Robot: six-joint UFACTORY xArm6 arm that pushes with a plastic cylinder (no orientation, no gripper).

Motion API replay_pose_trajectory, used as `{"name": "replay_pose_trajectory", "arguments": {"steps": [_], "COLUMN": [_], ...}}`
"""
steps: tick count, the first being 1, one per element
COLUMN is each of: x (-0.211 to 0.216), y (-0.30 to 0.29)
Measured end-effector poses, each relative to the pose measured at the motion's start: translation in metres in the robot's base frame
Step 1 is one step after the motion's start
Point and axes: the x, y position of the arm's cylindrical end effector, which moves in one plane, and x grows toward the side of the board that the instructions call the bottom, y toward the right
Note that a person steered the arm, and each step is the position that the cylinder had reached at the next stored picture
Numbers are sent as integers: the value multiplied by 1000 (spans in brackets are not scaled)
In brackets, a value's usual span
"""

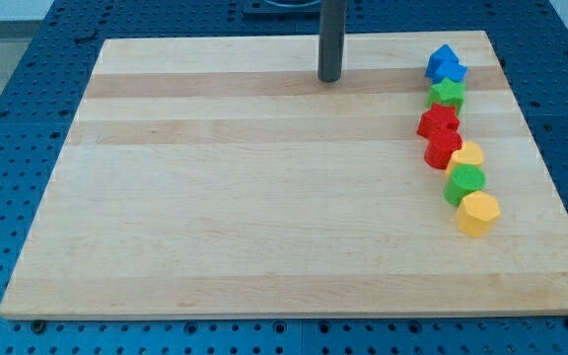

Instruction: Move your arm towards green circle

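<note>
The green circle (464,183) lies at the view's right, in a line of blocks, between a yellow block (468,155) above it and a yellow hexagon (477,213) below it. My tip (329,79) rests on the wooden board (264,197) near the view's top centre, far to the left of and above the green circle. It touches no block.
The line of blocks runs down the view's right side: two blue blocks (445,64) at the top, a green star (447,94), a red star (438,122), a red block (443,148). A blue pegboard (8,148) surrounds the board.
</note>
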Motion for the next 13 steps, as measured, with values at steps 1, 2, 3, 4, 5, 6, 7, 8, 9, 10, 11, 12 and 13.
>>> {"name": "replay_pose_trajectory", "arguments": {"steps": [1,2,3,4,5,6,7,8,9,10,11,12,13], "x": [2,3,31,71,73,73,76,119,123,130,176,183,195], "y": [-10,-12,-12,-12,-12,-12,-8,-3,-2,-14,-36,-42,-46]}}
